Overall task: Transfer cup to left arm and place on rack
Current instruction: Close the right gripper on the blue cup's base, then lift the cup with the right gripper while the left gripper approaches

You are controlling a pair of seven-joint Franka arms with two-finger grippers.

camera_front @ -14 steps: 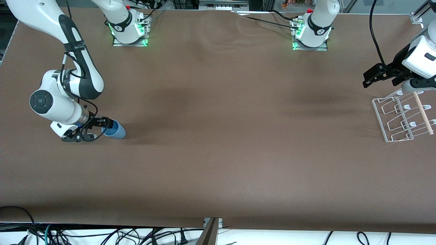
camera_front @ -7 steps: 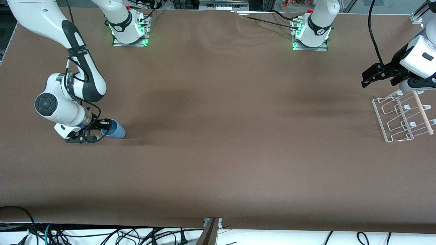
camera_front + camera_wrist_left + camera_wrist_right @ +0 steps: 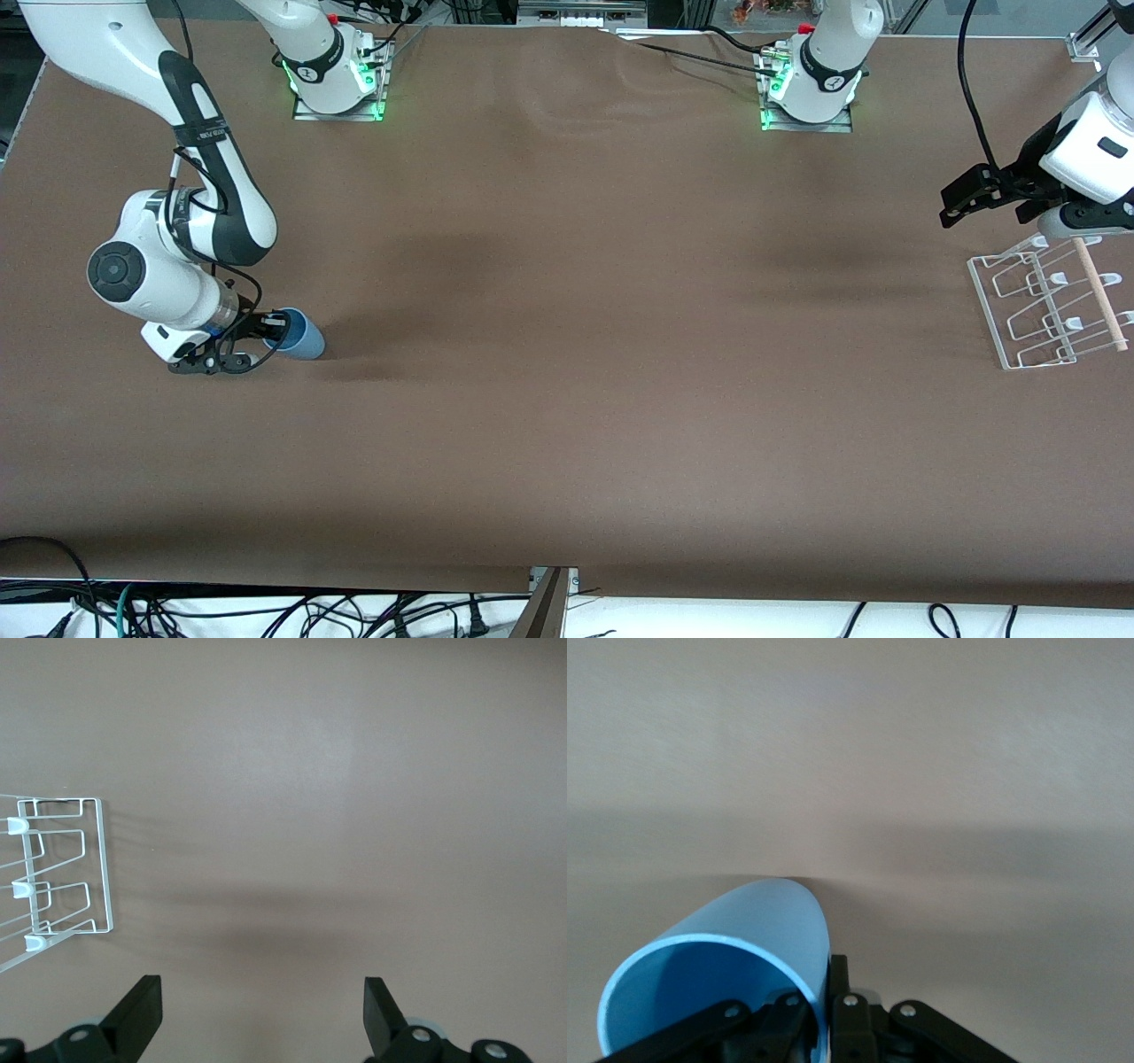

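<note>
Cup (image 3: 299, 338) is lying tilted at the right arm's end of the table (image 3: 567, 354), the right gripper (image 3: 257, 341) clamping its rim. The left gripper (image 3: 961, 199) is waiting beside the rack (image 3: 1045, 306).

Left wrist view: fingers (image 3: 137, 1014) are standing apart.

Right wrist view: jaws are pinching the cup's (image 3: 735, 970) wall.
</note>
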